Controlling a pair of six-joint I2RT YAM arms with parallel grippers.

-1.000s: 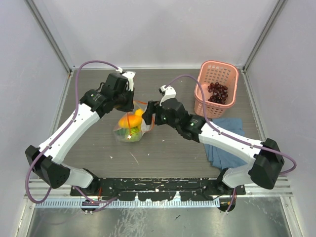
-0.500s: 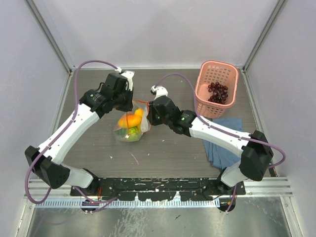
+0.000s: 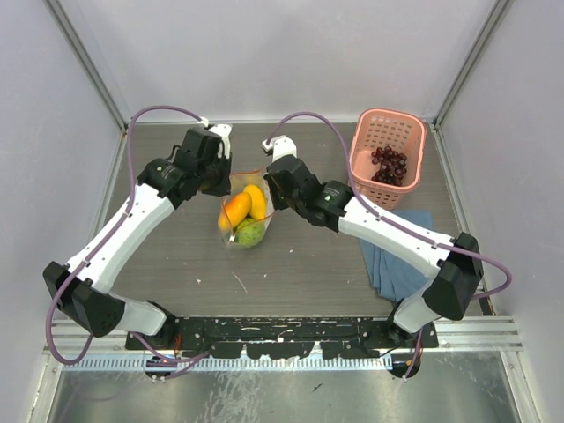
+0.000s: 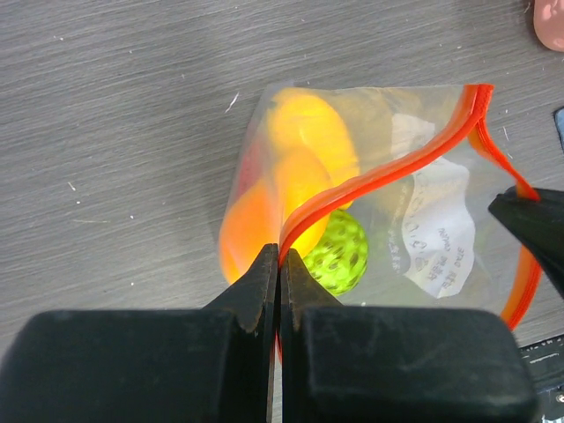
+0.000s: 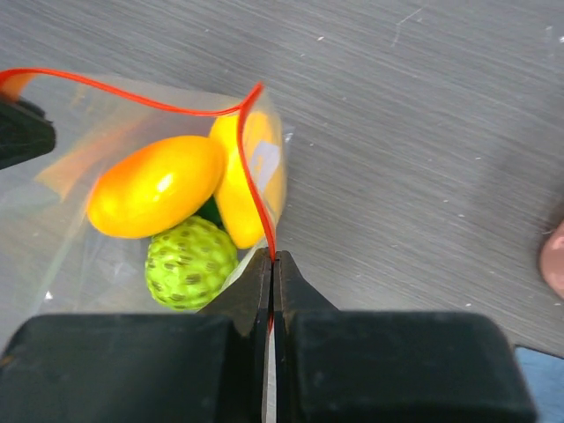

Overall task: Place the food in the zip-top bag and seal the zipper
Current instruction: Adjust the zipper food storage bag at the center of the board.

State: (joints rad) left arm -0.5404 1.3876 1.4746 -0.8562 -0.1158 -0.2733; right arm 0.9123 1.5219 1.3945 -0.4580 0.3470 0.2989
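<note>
While I watch from the overhead camera, the grey bench (image 3: 176, 256) fills most of the view, and both arms reach out from its near edge to meet at the middle. The left arm (image 3: 132, 220) comes in from the left and the right arm (image 3: 388, 233) from the right.

At the far right stands the pink basket (image 3: 374, 196), and a folded blue cloth (image 3: 381, 271) lies just on the near side of it, partly under the right arm.

Between the two wrists is the zip-top bag (image 3: 244, 216), mouth toward the far side and its load sagging toward me. I cannot tell whether its bottom touches the bench.

My left end effector (image 4: 279, 256) is pinched tight on the left end of the bag's mouth. My right end effector (image 5: 272, 257) is clamped just as narrowly on the right end.

Inside the bag I see two pieces of orange-yellow fruit (image 5: 159, 185) side by side, with the green round fruit (image 5: 189, 262) touching them from below. The dark grape bunch (image 3: 389, 166) sits in the basket, well apart from the bag.

The zipper (image 4: 388, 172) runs between the two grips, its two red-orange strips gaping apart, so the mouth is unsealed.
</note>
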